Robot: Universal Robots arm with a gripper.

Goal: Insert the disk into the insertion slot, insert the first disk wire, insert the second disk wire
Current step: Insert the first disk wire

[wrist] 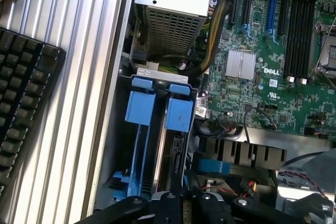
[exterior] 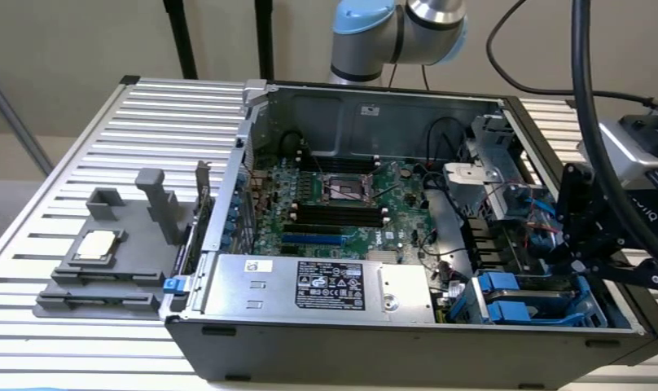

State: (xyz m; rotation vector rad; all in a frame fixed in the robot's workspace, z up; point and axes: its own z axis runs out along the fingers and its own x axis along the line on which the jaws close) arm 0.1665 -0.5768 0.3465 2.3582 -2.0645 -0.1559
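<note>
I read "DELL" on the motherboard [wrist: 262,95], beside its heatsink [wrist: 240,64]. The label [exterior: 335,285] at six o'clock of the board, exterior view, is illegible.

Disk [wrist: 176,153] sits in its blue carrier, standing on edge inside the slot [wrist: 122,140], with its narrow dark edge exposed. The slot is a grey metal bay with blue plastic fittings, in the near corner of the case [exterior: 416,358] on the exterior view's right.

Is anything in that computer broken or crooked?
Nothing looks broken or spilled. The computer case lies open on its side, and two blue carrier frames stand side by side in the insertion slot, by the gripper.
</note>
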